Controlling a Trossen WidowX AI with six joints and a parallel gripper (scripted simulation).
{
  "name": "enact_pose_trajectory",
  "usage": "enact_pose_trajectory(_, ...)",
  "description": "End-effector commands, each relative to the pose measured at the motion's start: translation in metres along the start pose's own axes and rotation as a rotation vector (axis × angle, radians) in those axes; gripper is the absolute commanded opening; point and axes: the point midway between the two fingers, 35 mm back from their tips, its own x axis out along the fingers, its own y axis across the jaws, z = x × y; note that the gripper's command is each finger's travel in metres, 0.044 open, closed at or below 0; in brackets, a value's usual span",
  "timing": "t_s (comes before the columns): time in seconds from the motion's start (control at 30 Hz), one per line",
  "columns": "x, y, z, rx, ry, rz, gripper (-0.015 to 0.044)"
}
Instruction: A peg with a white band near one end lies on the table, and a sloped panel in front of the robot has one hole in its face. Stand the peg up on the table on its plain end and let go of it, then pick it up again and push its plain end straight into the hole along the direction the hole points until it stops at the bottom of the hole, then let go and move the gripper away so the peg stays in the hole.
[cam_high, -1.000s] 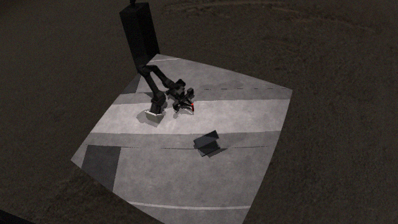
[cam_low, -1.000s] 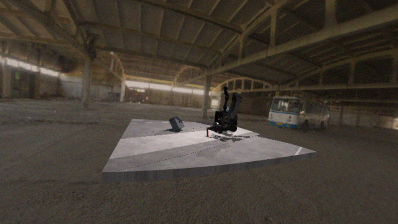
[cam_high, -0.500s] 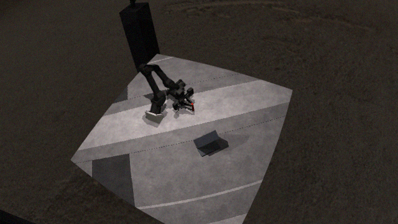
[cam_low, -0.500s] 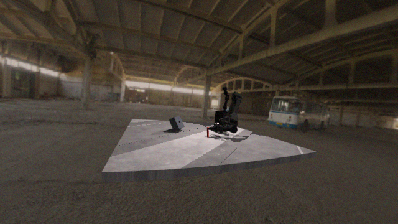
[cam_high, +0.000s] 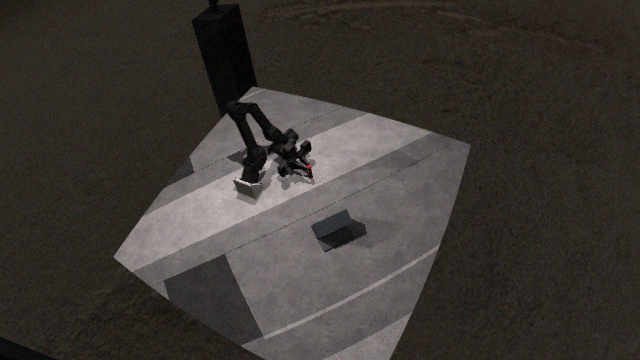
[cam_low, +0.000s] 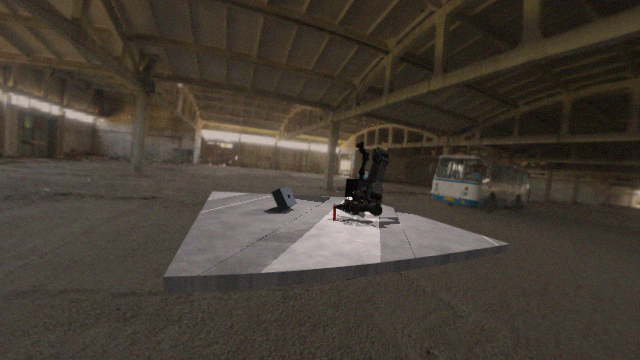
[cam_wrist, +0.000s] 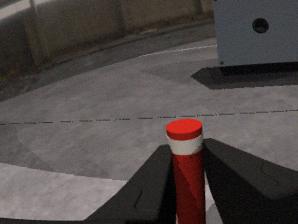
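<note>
The red peg (cam_high: 311, 174) (cam_low: 334, 213) (cam_wrist: 190, 187) is upright, with its white band and red cap at the top. My gripper (cam_high: 308, 169) (cam_low: 336, 207) (cam_wrist: 186, 152) is shut on it just below the band, one dark finger on each side in the wrist view. The peg's plain end points down at the table (cam_high: 310, 290) (cam_low: 330, 250); whether it touches the table I cannot tell. The sloped panel (cam_high: 331, 224) (cam_low: 281, 198) (cam_wrist: 237, 42) stands apart from the peg. Its dark round hole (cam_low: 288, 196) (cam_wrist: 260, 25) is empty and faces the arm side.
The arm's base plate (cam_high: 248, 190) is on the table beside the arm. A tall dark block (cam_high: 225, 55) stands behind the arm at the table's edge. The panel's block casts a shadow on the table. Stripes and dark patches of light cross the table top.
</note>
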Motion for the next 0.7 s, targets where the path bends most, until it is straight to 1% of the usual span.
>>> enact_pose_trajectory(0.0, -0.0007, 0.0007, -0.0025, 0.0, 0.001, 0.0, 0.0049)
enact_pose_trajectory(0.67, -0.002, 0.0039, -0.0041, 0.015, -0.027, 0.003, 0.0049)
